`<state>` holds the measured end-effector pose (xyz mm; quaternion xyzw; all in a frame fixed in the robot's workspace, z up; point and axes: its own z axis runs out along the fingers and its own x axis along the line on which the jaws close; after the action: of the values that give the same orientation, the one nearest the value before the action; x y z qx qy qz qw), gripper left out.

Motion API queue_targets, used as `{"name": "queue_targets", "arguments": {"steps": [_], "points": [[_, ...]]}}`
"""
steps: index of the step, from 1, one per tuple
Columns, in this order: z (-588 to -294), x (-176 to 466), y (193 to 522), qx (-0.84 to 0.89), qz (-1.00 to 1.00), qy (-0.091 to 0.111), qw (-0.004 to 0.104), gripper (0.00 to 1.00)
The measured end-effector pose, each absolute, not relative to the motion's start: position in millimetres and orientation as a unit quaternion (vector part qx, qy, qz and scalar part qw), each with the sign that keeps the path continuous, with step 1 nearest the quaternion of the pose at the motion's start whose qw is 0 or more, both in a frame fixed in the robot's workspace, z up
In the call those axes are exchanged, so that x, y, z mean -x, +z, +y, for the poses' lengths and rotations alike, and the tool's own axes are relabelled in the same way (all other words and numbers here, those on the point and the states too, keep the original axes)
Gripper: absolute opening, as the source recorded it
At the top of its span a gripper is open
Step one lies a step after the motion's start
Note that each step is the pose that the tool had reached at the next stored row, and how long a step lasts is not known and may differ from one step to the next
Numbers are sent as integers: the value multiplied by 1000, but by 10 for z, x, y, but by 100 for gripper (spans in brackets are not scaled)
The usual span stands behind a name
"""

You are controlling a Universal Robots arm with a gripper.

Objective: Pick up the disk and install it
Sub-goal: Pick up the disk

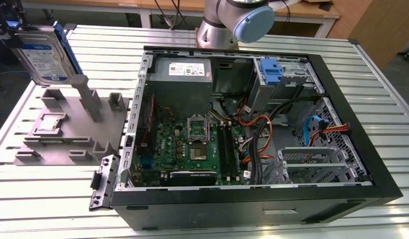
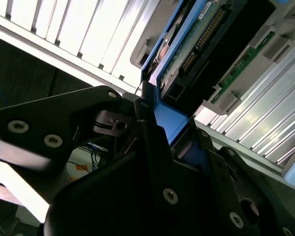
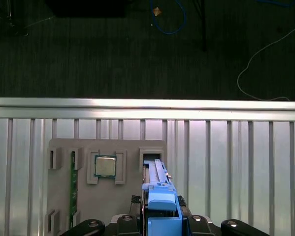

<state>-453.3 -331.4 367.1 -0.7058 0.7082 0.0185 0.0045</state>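
Observation:
The disk (image 1: 42, 55), a silver-grey drive with a white-and-blue label in a blue carrier frame, hangs upright above the grey fixture (image 1: 65, 129) at the exterior view's left. My gripper (image 1: 11, 32) is shut on its upper edge. In the second wrist view the dark fingers (image 2: 147, 123) clamp the blue frame of the disk (image 2: 196, 44), whose green circuit side shows. In the first wrist view the disk (image 3: 159, 206) stands edge-on between my gripper (image 3: 159, 223), above the fixture's open slot (image 3: 151, 157).
The open computer case (image 1: 257, 199) lies at the exterior view's right, with motherboard (image 1: 191, 144), orange and blue cables, a blue bracket (image 1: 271, 69) in the drive bay and a metal cage (image 1: 311, 157). The fixture also holds a square chip (image 3: 106, 166) and a green card (image 3: 72, 187).

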Motion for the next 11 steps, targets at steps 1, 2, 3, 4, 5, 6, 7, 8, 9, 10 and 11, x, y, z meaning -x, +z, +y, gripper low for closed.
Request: {"name": "queue_targets", "arguments": {"steps": [1,2,3,4,5,6,7,8,9,10,11], "points": [[-3314,4534,3674,706,708,18,5,37],[-3314,4534,3678,706,708,19,4,37],[-3314,4534,3681,706,708,19,4,37],[-3314,4534,3684,706,708,18,5,37],[-3314,4533,3685,706,708,18,5,37],[-3314,4534,3687,706,708,18,5,37],[-3314,4534,3690,706,708,18,4,37],[-3314,4534,3691,706,708,19,5,37],[-3314,4534,3691,706,708,18,5,37],[-3314,4534,3691,706,708,18,5,37],[-3314,4534,3691,706,708,18,5,37]]}}
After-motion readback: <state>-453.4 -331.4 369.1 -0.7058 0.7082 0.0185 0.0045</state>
